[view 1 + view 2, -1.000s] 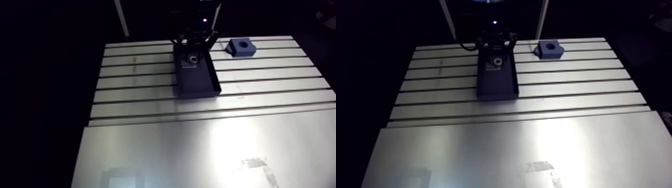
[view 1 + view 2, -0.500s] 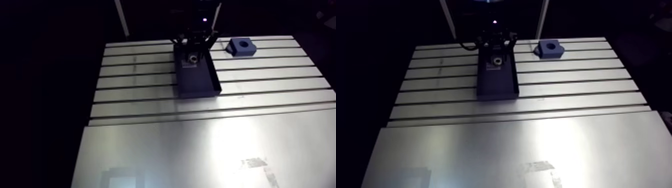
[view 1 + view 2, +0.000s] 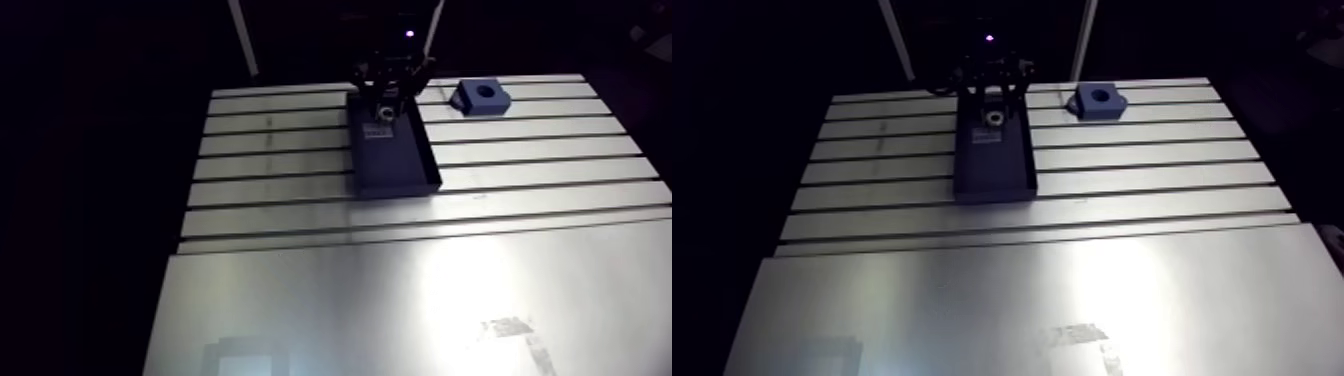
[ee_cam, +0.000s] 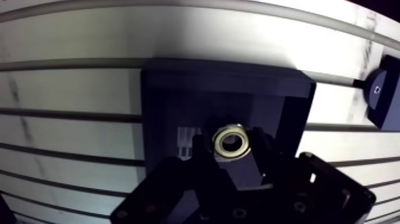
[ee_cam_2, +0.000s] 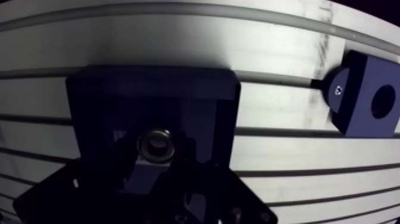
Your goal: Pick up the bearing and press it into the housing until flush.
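the gripper (image 4: 232,149) hangs over the twelve o'clock end of the dark tray (image 3: 395,165). its two fingers (image 4: 262,156) stand only a narrow gap apart and are clenched on the bearing (image 4: 231,143), one against each side of the ring. the bearing faces up between them, pale outer ring and dark bore plain in the wrist view, with the tray floor beneath. whether it rests on that floor or hangs clear of it, i cannot tell. the blue housing (image 3: 497,100) sits on the slotted table (image 3: 270,150) at about two o'clock from the tray, well apart from the gripper, its round bore facing up.
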Controlling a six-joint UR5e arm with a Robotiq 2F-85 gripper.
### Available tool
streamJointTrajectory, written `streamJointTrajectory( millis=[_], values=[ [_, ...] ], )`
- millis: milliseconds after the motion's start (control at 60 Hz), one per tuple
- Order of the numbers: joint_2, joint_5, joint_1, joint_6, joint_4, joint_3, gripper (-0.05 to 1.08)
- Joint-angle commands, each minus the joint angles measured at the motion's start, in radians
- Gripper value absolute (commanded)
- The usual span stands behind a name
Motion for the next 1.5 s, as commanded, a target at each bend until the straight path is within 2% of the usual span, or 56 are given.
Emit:
streamJointTrajectory(
  millis=[17,233,383,550,883,1100,1500],
  values=[
    [-0.018,0.000,-0.001,-0.001,0.021,-0.012,0.61],
    [-0.053,0.002,-0.002,-0.023,0.082,-0.029,0.63],
    [-0.097,0.001,-0.005,-0.063,0.149,-0.067,0.66],
    [-0.109,-0.002,-0.015,-0.068,0.192,-0.112,0.68],
    [-0.100,-0.004,-0.097,-0.142,0.199,-0.183,0.69],
    [-0.100,-0.004,-0.163,-0.175,0.199,-0.177,0.69],
    [-0.099,0.000,-0.246,-0.203,0.192,-0.169,0.69]
  ],
)
